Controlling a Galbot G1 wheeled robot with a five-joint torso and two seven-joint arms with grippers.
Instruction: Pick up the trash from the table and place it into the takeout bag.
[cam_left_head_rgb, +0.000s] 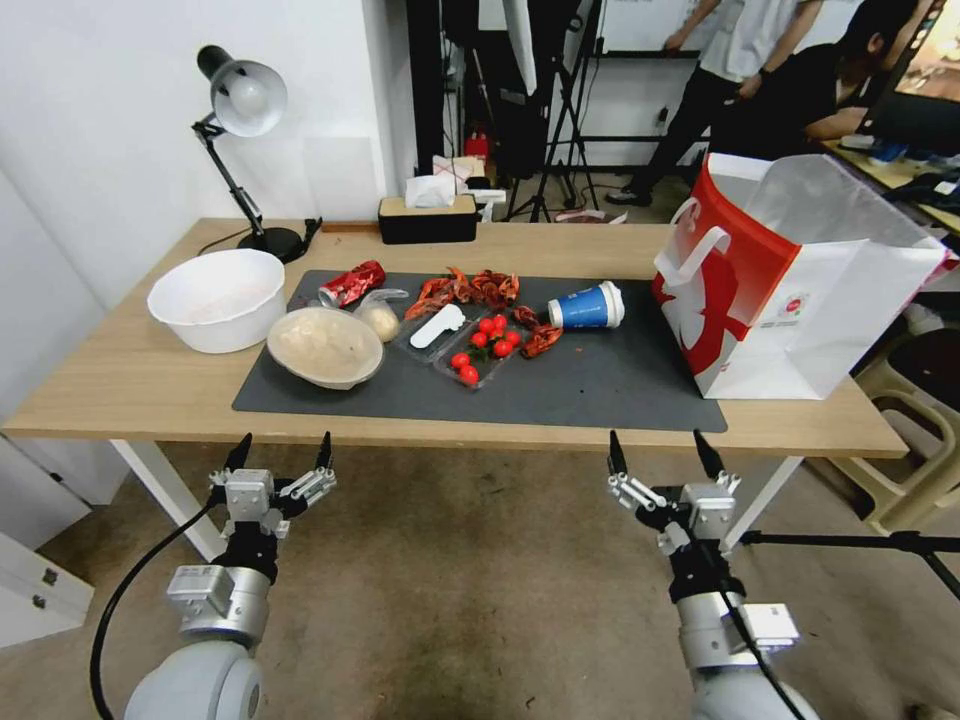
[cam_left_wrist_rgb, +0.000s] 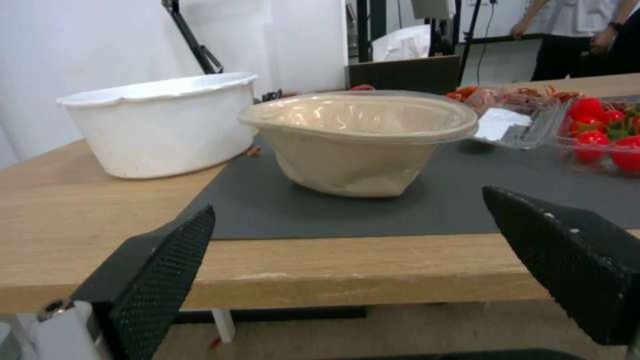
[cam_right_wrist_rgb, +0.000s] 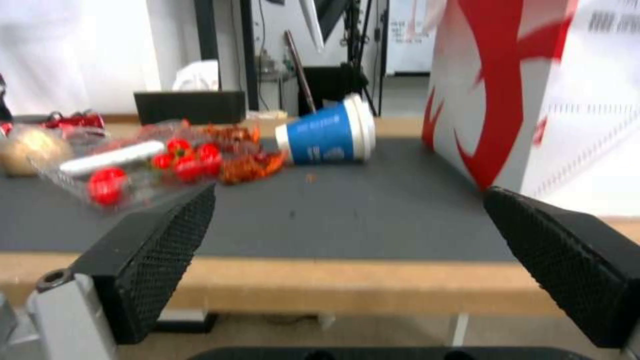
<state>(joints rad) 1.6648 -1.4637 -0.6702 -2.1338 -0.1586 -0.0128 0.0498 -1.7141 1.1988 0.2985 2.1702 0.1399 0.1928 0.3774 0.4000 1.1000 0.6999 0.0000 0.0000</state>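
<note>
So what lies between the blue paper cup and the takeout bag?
Nothing: in the head view only bare dark grey mat separates the blue paper cup, lying on its side, from the takeout bag. The right wrist view agrees.

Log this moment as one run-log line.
left gripper: open, short of table edge | right gripper: open, short of table edge | blue paper cup: on its side on mat | white-and-red paper takeout bag: upright

Silver-grey jointed arms; black cables; black, mesh-textured pointed fingers (cam_left_wrist_rgb: 160, 280) on grey metal knuckles
</note>
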